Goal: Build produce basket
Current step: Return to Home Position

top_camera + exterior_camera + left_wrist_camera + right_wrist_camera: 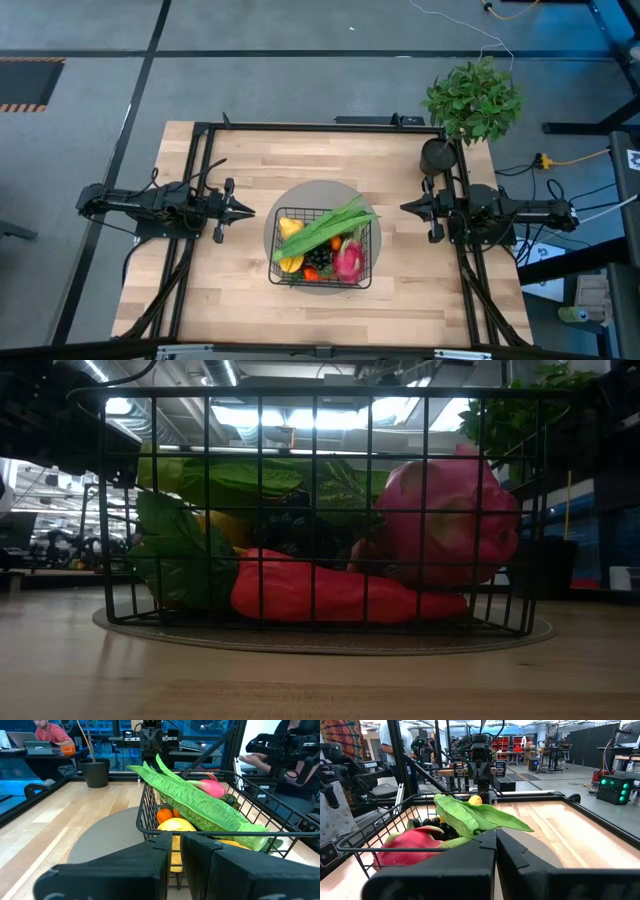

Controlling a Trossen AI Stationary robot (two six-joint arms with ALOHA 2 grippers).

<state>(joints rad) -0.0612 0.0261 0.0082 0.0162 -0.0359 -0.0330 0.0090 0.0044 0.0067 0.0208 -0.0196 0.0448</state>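
Observation:
The black wire basket stands on a round grey mat at the table's middle. It is filled with produce: long green stalks lie slantwise on top, a pink dragon fruit sits at its near right, yellow fruit at its left, and dark grapes between them. The low view shows a red pepper on the basket's floor. My left gripper hangs level to the left of the basket, shut and apart from it. My right gripper hangs level to the right, shut and also apart.
A leafy potted plant in a black pot stands at the table's far right corner, close behind my right arm. Black frame rails run along the table's far and side edges. Bare wood lies in front of the basket.

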